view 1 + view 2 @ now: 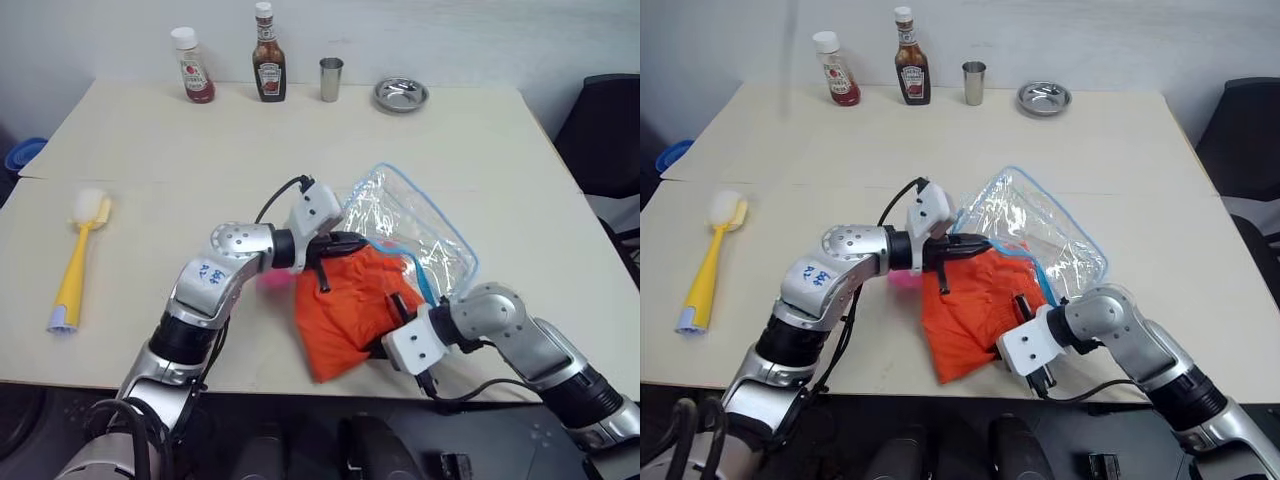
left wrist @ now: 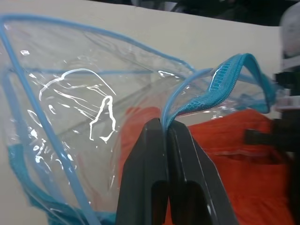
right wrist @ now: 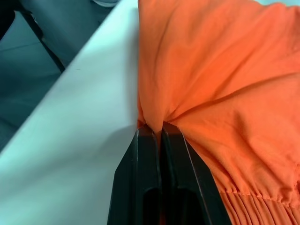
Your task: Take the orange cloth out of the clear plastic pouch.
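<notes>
The orange cloth (image 1: 345, 310) lies crumpled near the table's front edge, most of it outside the clear plastic pouch (image 1: 410, 225), its upper part still at the pouch mouth. The pouch stands lifted behind it, blue zipper trim (image 2: 225, 79) curling up. My left gripper (image 1: 355, 243) is shut on that trim, as the left wrist view shows (image 2: 164, 123). My right gripper (image 1: 400, 312) is at the cloth's near right side. It is shut on a bunched fold of the orange cloth (image 3: 211, 70), pinched between the fingertips (image 3: 157, 127).
A pink object (image 1: 272, 280) peeks out under my left forearm. A yellow brush (image 1: 75, 265) lies at the left. Two sauce bottles (image 1: 268, 55), a metal cup (image 1: 331, 78) and a metal dish (image 1: 401, 94) line the far edge. A black chair (image 1: 605, 130) stands at the right.
</notes>
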Robot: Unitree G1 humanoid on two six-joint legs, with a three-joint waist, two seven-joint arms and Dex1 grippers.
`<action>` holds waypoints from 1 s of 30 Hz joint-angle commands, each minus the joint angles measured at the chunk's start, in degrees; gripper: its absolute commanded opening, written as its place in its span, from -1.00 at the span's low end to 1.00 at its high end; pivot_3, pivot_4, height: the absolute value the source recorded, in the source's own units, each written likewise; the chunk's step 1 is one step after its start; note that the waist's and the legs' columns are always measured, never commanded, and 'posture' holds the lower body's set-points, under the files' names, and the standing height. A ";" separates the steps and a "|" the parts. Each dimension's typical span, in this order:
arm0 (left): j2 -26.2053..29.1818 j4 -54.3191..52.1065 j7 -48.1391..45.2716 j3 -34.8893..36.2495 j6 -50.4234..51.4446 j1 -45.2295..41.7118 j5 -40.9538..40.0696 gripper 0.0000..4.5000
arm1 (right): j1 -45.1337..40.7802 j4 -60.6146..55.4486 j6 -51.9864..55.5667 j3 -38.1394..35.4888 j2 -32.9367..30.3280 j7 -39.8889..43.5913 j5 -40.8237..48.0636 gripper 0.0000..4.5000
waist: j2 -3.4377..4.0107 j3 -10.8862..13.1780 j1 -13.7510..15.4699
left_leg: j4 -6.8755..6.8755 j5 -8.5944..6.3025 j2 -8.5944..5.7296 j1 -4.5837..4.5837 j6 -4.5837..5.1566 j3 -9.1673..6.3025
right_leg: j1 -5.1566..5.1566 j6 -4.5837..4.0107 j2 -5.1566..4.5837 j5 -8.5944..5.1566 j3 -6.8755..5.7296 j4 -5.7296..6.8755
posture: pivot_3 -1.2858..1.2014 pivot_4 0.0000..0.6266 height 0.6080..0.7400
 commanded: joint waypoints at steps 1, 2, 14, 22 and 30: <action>0.22 6.20 5.40 2.78 -2.80 -3.33 4.04 -1.00 | 3.56 -4.04 -3.74 -0.90 -5.13 4.45 2.90 -0.99 | 0.00 0.00 0.14 | 0.00 0.00 -0.01 0.00 0.00 0.01 | 0.00 0.00 -0.01 0.00 0.01 0.00 | 0.03 -0.52 1.00; 0.55 8.45 6.69 3.35 -3.77 -4.09 5.04 -1.00 | 4.56 -4.79 -4.55 -1.29 -6.66 5.41 3.65 -0.99 | 0.00 0.00 0.41 | 0.00 0.00 -0.01 0.00 0.00 0.02 | 0.00 0.00 -0.01 0.00 0.01 0.00 | 0.03 -0.52 1.00; 16.30 4.74 -2.27 5.26 -8.11 4.66 7.22 -1.00 | 15.25 -0.20 -6.50 -17.32 -20.51 3.34 9.85 -0.99 | -0.01 0.01 0.59 | -0.05 0.00 0.02 0.06 0.00 0.09 | -0.01 0.00 0.01 0.00 0.08 0.00 | 0.03 -0.52 1.00; 27.48 -18.00 -12.55 8.33 -2.42 21.40 -1.29 -1.00 | 8.80 17.21 5.12 -28.23 -13.80 -9.93 13.00 -0.99 | -0.01 0.01 0.76 | -0.05 -0.01 0.04 0.08 0.02 0.08 | 0.04 0.00 -0.03 0.00 0.08 -0.02 | 0.03 -0.52 1.00; 27.87 -17.08 -10.96 8.07 -6.00 23.41 1.19 -1.00 | 8.06 30.54 3.47 -30.12 -11.85 -22.35 5.22 -0.99 | 0.01 0.02 0.93 | -0.06 -0.13 0.01 0.04 0.25 0.16 | 0.02 0.00 -0.03 0.00 0.12 -0.02 | 0.03 -0.52 1.00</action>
